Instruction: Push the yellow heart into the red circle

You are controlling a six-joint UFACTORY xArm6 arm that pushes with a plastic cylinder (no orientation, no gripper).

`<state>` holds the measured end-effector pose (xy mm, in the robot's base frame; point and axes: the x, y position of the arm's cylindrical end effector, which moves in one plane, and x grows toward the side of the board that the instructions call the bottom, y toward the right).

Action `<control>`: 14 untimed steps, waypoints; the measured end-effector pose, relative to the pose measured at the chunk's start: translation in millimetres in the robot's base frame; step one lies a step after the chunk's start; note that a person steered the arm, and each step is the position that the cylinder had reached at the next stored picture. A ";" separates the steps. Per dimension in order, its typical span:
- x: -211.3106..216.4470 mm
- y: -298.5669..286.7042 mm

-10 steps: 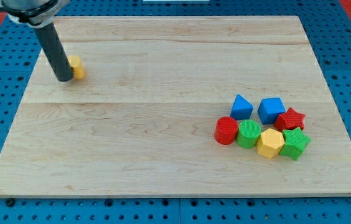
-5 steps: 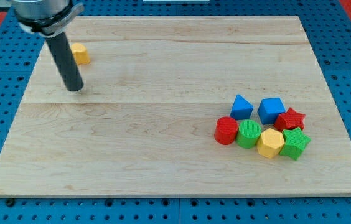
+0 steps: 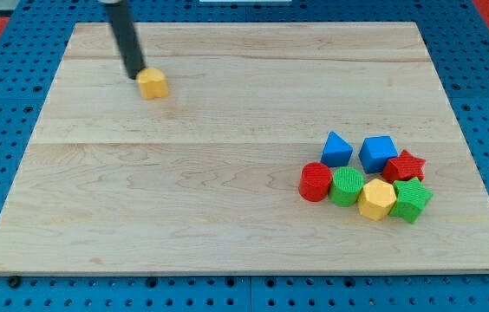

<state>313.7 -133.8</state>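
The yellow heart (image 3: 152,83) lies on the wooden board (image 3: 227,199) at the view's upper left. My tip (image 3: 132,74) stands just left of and slightly above it, touching or nearly touching its upper-left side. The red circle (image 3: 316,182) sits far off at the view's lower right, at the left end of a cluster of blocks.
Around the red circle cluster a green circle (image 3: 347,186), a yellow hexagon (image 3: 376,199), a green star (image 3: 410,200), a red star (image 3: 406,165), a blue triangle (image 3: 337,149) and a blue cube (image 3: 376,153). Blue pegboard surrounds the board.
My tip went down the view past the heart, then up and right to its upper-left side. The yellow heart has moved rightward from near the board's left edge.
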 end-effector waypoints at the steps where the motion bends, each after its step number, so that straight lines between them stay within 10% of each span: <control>1: 0.0 51.7; 5: 37.4 -27.5; 9: 87.7 157.9; 11: 47.9 83.3; 14: 103.5 177.9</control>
<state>417.2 44.1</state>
